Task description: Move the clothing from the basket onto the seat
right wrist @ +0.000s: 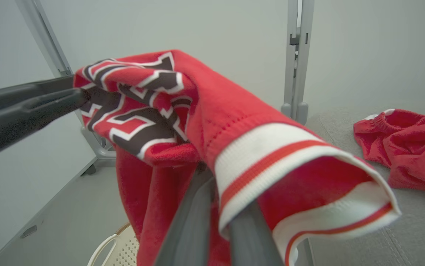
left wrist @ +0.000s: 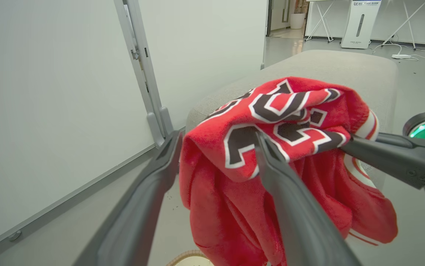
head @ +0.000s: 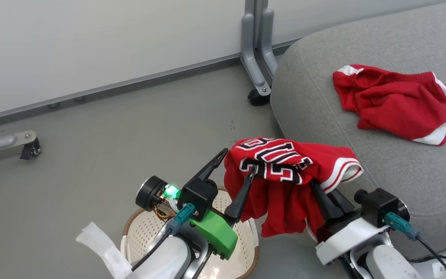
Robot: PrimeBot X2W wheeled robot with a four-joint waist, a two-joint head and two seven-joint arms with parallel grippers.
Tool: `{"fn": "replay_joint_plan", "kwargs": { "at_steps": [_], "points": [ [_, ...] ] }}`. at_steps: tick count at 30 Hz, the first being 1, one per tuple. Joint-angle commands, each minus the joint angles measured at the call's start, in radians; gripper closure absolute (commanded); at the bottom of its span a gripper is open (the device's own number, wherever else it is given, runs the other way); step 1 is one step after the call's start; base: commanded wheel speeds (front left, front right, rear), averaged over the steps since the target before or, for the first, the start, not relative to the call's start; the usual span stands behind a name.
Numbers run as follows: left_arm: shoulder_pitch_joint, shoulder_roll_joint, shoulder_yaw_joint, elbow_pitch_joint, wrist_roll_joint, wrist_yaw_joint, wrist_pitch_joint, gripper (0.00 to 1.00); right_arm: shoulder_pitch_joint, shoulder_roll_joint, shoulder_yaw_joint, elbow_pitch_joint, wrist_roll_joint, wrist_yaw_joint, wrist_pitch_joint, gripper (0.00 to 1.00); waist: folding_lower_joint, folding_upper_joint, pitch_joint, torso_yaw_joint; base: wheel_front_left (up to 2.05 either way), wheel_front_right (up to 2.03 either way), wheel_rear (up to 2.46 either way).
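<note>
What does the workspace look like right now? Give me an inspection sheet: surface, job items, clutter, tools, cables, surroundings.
Surface: grey sofa cushion beside a grey floor.
Job's things: red jersey held in the air near the laundry basket, not yet on the cushion; red shorts lying on the cushion.
Clutter: white strip beside the basket.
Tools: left tool open, one finger against the jersey; right tool shut on the jersey's striped hem.
Cables: black cable at the right wrist.
Surroundings: white partition panel on a grey castor foot.
</note>
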Motion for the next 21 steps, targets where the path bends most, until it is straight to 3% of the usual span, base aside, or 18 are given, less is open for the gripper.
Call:
{"fn": "replay_joint_plan", "kwargs": {
  "at_steps": [1, 7, 17, 21],
  "points": [
    [-0.023, 0.010, 0.002, 0.001, 0.003, -0.004, -0.005, 0.00, 0.012, -0.001, -0.017, -0.014, -0.008, -0.002, -0.002, 1.00, 0.0000, 0.0000, 0.038, -0.054, 0.00, 0.00, 0.00],
    [-0.043, 0.042, -0.010, -0.009, 0.025, -0.017, -0.001, 0.00, 0.021, 0.005, -0.086, -0.061, -0.020, -0.002, -0.003, 1.00, 0.0000, 0.0000, 0.095, -0.148, 0.00, 0.00, 0.00],
    [-0.069, 0.103, -0.058, -0.032, 0.020, -0.123, -0.010, 0.00, 0.065, 0.028, -0.142, -0.120, -0.035, -0.002, -0.002, 1.00, 0.0000, 0.0000, 0.178, -0.294, 0.00, 0.00, 0.00],
    [-0.072, 0.120, -0.079, -0.042, 0.010, -0.156, -0.002, 0.00, 0.097, 0.042, -0.184, -0.154, -0.038, -0.002, -0.002, 1.00, 0.0000, 0.0000, 0.215, -0.322, 0.00, 0.00, 0.00]
  ]
}}
